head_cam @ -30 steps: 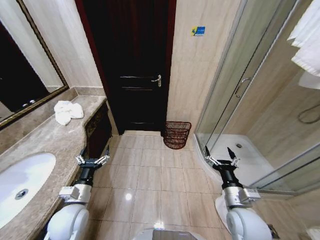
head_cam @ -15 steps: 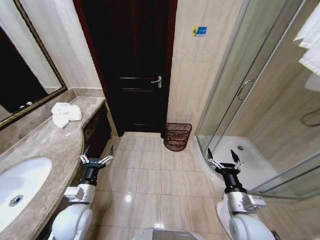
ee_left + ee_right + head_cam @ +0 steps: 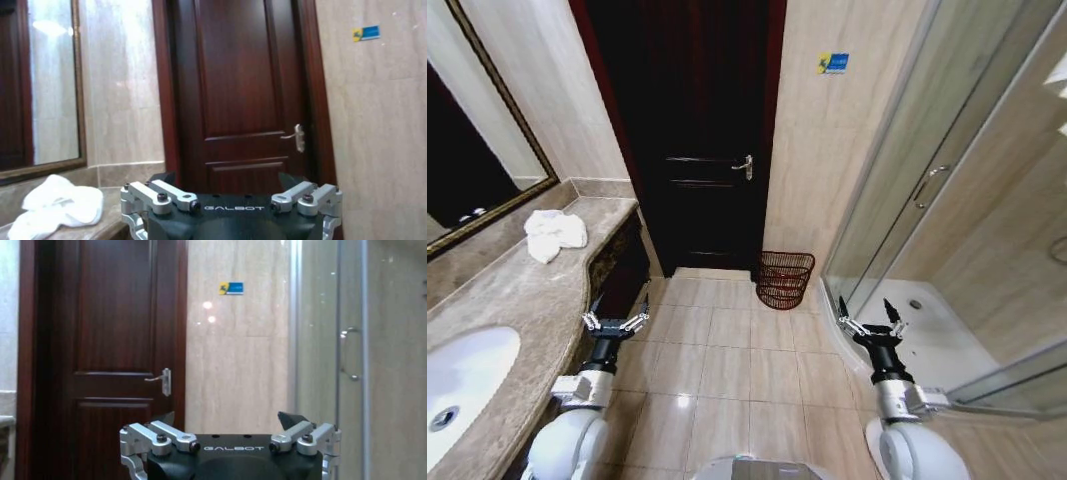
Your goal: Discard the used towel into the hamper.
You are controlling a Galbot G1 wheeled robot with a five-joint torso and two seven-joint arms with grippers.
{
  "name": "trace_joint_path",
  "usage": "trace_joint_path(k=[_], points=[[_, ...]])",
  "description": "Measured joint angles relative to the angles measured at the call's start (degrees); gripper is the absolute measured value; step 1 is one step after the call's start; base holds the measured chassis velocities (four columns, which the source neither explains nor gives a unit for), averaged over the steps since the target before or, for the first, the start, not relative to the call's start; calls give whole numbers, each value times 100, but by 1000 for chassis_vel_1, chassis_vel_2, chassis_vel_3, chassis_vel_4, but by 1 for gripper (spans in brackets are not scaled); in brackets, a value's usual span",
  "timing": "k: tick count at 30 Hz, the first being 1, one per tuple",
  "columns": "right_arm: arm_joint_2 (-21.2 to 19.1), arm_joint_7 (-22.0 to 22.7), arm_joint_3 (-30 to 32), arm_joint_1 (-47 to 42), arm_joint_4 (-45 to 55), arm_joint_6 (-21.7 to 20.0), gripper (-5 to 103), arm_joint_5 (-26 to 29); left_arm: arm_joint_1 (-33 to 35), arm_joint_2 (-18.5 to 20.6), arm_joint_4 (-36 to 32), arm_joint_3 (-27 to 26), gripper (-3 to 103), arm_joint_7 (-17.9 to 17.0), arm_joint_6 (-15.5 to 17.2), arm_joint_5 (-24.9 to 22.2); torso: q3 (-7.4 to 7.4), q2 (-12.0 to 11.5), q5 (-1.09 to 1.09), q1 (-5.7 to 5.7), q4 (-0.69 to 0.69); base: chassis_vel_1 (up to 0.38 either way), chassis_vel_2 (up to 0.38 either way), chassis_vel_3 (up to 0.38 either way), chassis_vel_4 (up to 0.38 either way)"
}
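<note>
Fingers spread wide and empty on both grippers, left gripper (image 3: 616,318) held low just beside the curved front edge of the marble tabletop (image 3: 522,290), right gripper (image 3: 868,323) level with it but well apart from the tabletop, out over the floor tiles by the shower enclosure (image 3: 947,230). Neither touching anything, both pointed toward the dark wooden door (image 3: 692,130).

Pictured at the tabletop's far end, close under the framed mirror (image 3: 477,130): used towel (image 3: 553,232), white, crumpled into a loose heap, well beyond the left gripper and past the sink (image 3: 462,375) at the tabletop's near end. Seen again from the left wrist as a rumpled white mound (image 3: 57,207) on the stone.

Across the floor from the tabletop, against the tiled wall just beside the door's handle side: hamper (image 3: 784,279), small, reddish-brown open wire, standing upright and apparently empty.

Judged soft, limp and light, that towel, with no stiffness to help a lift; likely to sag and trail once raised. Judged best pinched at the top of the heap, where folds bunch thickest, rather than at a thin outlying edge that could slip free. Judged not fragile, but liable to snag on the hamper's wire rim.
</note>
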Motion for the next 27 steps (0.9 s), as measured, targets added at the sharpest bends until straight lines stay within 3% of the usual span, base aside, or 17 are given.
trace_joint_path(k=[27], points=[[1,-152,17,95,-17,-34,100,-30,26,-5,86,8,100,42,-140,41,0,0,0,0,-1,-34,148,142,-31]])
